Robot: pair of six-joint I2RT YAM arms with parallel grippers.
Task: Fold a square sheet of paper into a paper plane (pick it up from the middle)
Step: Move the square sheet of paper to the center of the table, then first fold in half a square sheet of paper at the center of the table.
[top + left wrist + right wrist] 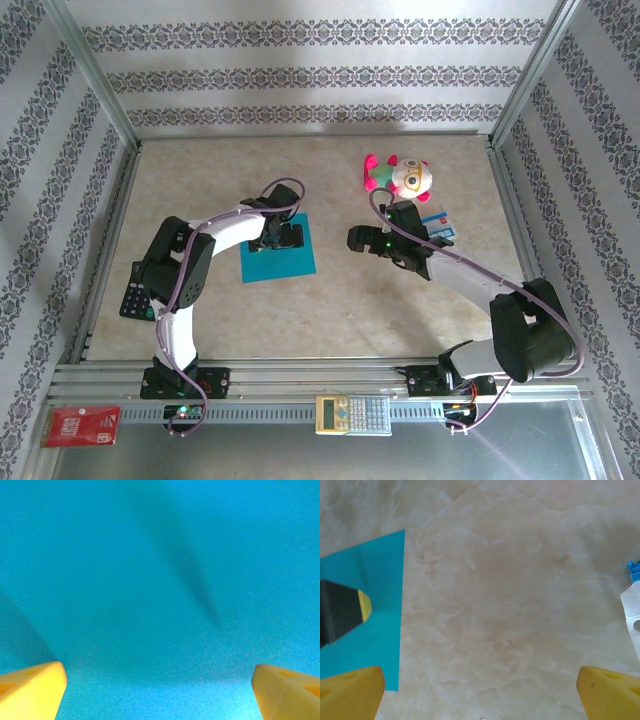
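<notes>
Paper first: the square sheet of paper (285,264) lies flat on the marble-patterned table (330,320), a little left of the middle, with no fold that I can make out. My left claw (283,236) hangs right over the far half of that sheet, pointing down at it. Its two yellow fingertips (31,690) are spread wide, with bare teal paper between them. Nothing is clamped in it; whether the tips touch the sheet I cannot tell. A dark slanting shadow crosses the paper ahead of them.

My right claw (358,240) is off to the right of the sheet, apart from it, over bare table. Its jaws also stand wide apart and hold nothing. From that wrist I see the sheet's right edge at the left, with one black, yellow-tipped finger of my left claw over the paper there.

A plush toy (400,176) with pink limbs sits farther back on the right. A small white-and-blue card (441,222) lies near it, just beside my right arm (468,272). A black calculator (135,292) lies at the table's left edge by my left arm (176,330). On the metal rail (300,385) at the near edge rest a pale calculator (352,413) and a red card-like thing (84,426).
</notes>
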